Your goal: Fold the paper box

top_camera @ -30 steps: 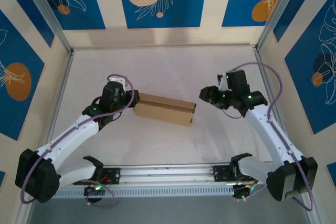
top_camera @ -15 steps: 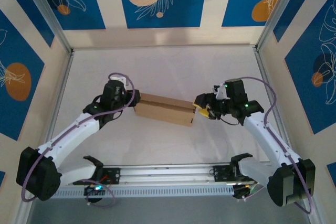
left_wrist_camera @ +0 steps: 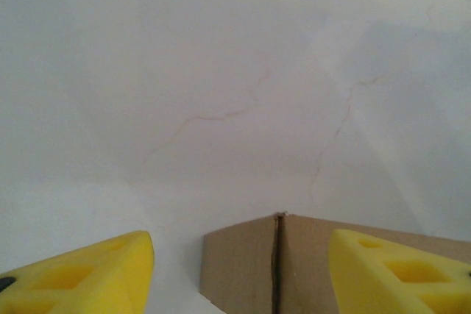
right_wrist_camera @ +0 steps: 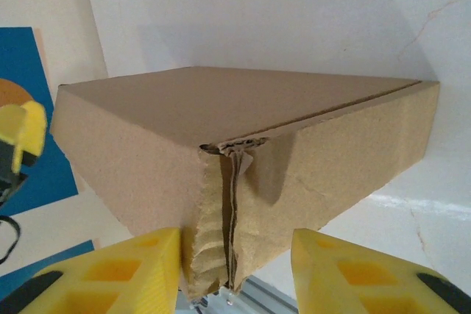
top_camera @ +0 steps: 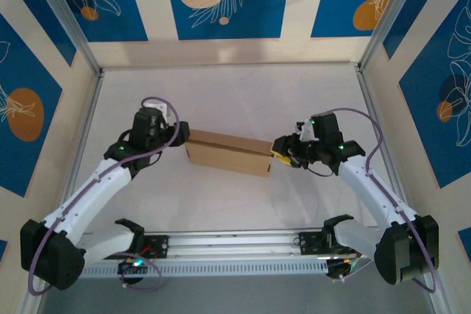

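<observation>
The left fingers [left_wrist_camera: 96,273] are standing spread, flanking one end of the cardboard box [top_camera: 228,154], with bare worktop [top_camera: 243,97] showing between one finger and the cardboard, so they are pinching nothing. The box is lying folded shut, stretching from these fingers across to the other pair. The right fingers [right_wrist_camera: 368,277] are also standing apart, straddling the crumpled corner of the box's far end, one finger against the cardboard and the other just clear.
</observation>
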Tool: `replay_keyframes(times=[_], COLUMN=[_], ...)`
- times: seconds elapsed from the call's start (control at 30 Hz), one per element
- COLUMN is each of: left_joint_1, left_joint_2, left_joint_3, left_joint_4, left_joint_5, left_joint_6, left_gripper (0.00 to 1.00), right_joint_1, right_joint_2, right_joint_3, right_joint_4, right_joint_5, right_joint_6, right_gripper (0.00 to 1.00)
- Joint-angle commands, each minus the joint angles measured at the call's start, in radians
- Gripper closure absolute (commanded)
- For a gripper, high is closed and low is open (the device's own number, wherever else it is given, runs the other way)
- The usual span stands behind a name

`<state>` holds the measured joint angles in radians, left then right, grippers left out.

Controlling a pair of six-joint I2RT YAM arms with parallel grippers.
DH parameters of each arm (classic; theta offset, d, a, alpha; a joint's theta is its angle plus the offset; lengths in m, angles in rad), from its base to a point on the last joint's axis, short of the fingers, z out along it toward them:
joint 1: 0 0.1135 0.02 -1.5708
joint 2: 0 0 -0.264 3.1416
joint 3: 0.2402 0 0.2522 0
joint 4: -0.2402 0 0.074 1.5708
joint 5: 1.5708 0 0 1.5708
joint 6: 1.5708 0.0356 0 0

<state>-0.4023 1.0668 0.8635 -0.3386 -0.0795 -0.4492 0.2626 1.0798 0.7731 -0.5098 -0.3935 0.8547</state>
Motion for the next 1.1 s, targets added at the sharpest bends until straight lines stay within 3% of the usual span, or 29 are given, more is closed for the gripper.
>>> replay_keyframes(times=[0.0, 0.27, 0.53, 0.83, 1.07], left_joint_1=[0.051, 0.088, 0.088, 0.086, 0.085], left_joint_2=[-0.029, -0.019, -0.033, -0.112, -0.187], left_joint_3=[0.014, -0.095, -0.199, -0.325, -0.401], left_joint_4=[-0.04, 0.052, 0.113, 0.107, 0.111], left_joint_5=[0.03, 0.199, 0.239, 0.166, 0.096], left_joint_6=[0.028, -0.038, -0.115, -0.188, -0.257], left_gripper=[0.36, 0.44, 0.52, 0.56, 0.52], right_joint_1=[0.003, -0.004, -0.011, -0.01, 0.02], right_joint_2=[0.04, 0.12, 0.152, 0.17, 0.175], right_joint_3=[0.021, 0.102, 0.118, 0.077, 0.065], right_joint_4=[-0.055, -0.088, -0.08, -0.045, -0.036], right_joint_5=[0.059, 0.073, 0.072, 0.091, 0.126], right_joint_6=[-0.054, -0.182, -0.191, -0.167, -0.171], right_gripper=[0.56, 0.58, 0.59, 0.6, 0.6])
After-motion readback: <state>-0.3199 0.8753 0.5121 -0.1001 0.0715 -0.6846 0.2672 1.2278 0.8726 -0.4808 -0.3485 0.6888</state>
